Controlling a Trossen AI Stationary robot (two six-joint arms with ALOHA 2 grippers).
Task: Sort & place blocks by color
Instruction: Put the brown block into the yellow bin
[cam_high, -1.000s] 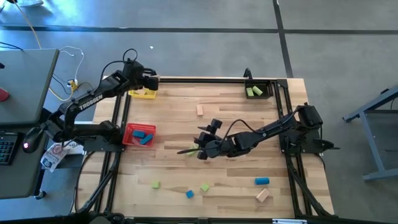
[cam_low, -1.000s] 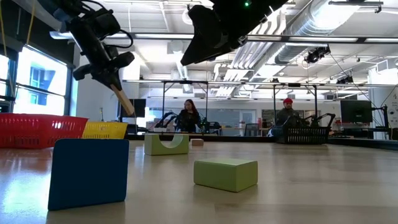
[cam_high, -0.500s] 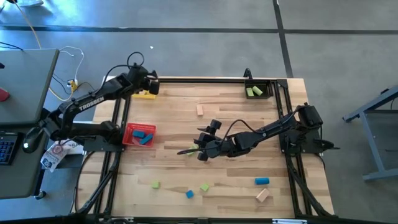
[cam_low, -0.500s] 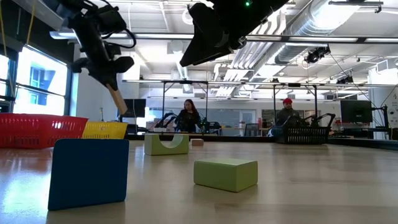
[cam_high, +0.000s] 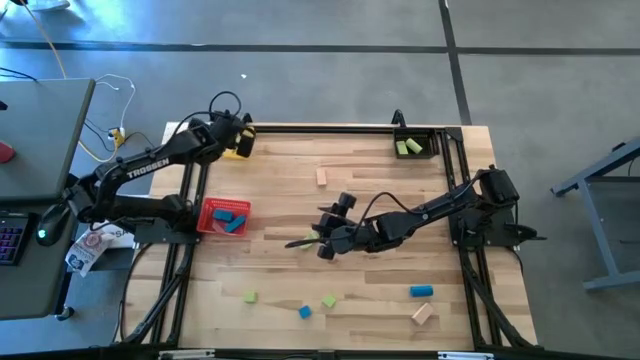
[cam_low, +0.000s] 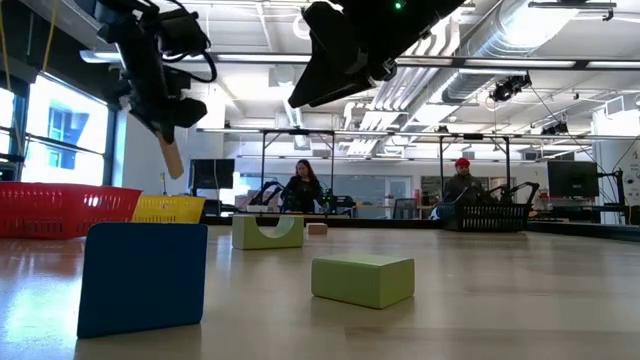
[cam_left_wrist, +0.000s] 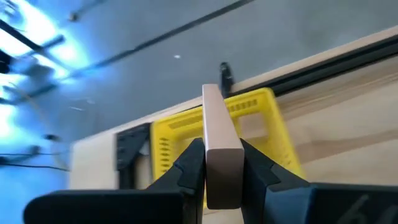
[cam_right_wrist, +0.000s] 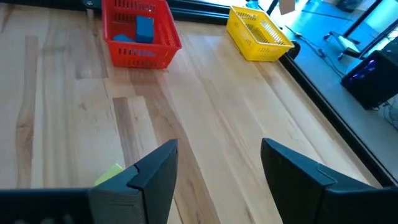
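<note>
My left gripper (cam_high: 238, 136) hangs above the yellow bin (cam_high: 237, 153) at the table's far left corner, shut on a tan wooden bar (cam_left_wrist: 219, 140). My right gripper (cam_high: 318, 241) is open, low over the table's middle, with a light green block (cam_right_wrist: 111, 174) beside one finger. Loose on the wood lie a tan block (cam_high: 322, 177), three green blocks (cam_high: 250, 297) (cam_high: 329, 300), two blue ones (cam_high: 305, 312) (cam_high: 421, 291) and a tan one (cam_high: 422, 313). The red bin (cam_high: 224, 215) holds blue blocks; the black bin (cam_high: 413, 147) holds green ones. My left gripper pinches the tan bar near one end (cam_left_wrist: 221, 177) between its two fingers (cam_left_wrist: 189, 167), one on each long side. The bar is lifted clear. In the low view it hangs below the fingers (cam_low: 170, 155), slightly tilted, above the yellow bin (cam_low: 168, 208).
A black frame rail (cam_high: 330, 126) runs along the table's far edge and struts stand down both sides. The red bin (cam_right_wrist: 137, 28) and yellow bin (cam_right_wrist: 258, 31) stand on the left side. People sit in the room beyond the table (cam_low: 303, 185).
My left gripper has carried the tan bar toward the table's left edge, over the yellow bin, and a little upward. The bar's slant has changed, so it now hangs closer to upright.
</note>
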